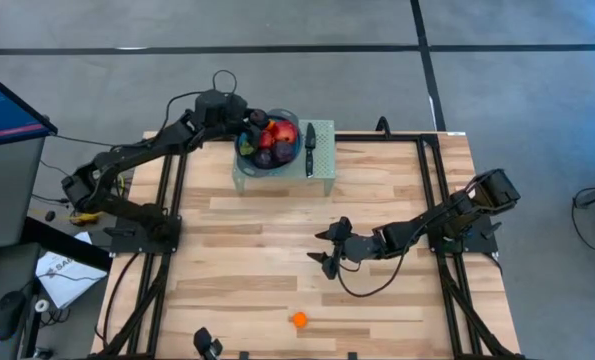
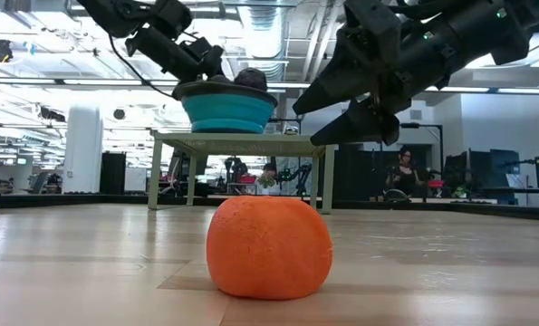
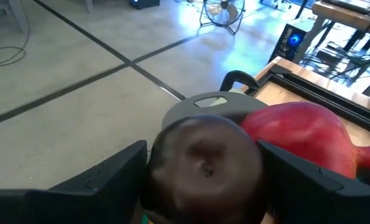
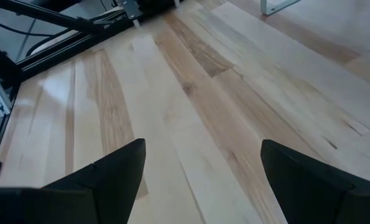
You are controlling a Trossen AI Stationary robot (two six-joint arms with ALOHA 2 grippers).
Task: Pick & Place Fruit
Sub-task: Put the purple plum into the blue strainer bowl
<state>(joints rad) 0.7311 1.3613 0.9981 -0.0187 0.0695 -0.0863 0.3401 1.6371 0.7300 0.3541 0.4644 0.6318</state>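
A blue bowl (image 1: 252,166) (image 2: 228,113) stands on a pale green stand (image 1: 323,168) at the table's far side. It holds red apples (image 1: 282,132) and dark purple fruits (image 1: 265,157). My left gripper (image 1: 247,122) (image 3: 203,158) is at the bowl's far left rim, opening around a dark purple fruit (image 3: 206,165), with a red apple (image 3: 303,130) just beyond it. One small orange fruit (image 1: 298,320) (image 2: 269,246) rests on the table near the near edge. My right gripper (image 1: 329,250) (image 4: 203,162) hovers open over bare wood at mid-table, touching nothing. My left gripper has the dark purple fruit between its two fingers (image 3: 119,177), one on each side of its round body (image 3: 166,168). The fruit sits over the bowl among the other fruit. Whether it is lifted clear of them cannot be told.
A black-handled knife (image 1: 310,148) lies on the stand just right of the bowl. Black metal frame rails run along the table's left and right sides (image 1: 432,190). Open wood lies between the stand and the orange fruit. People sit at desks in the room beyond (image 2: 403,172).
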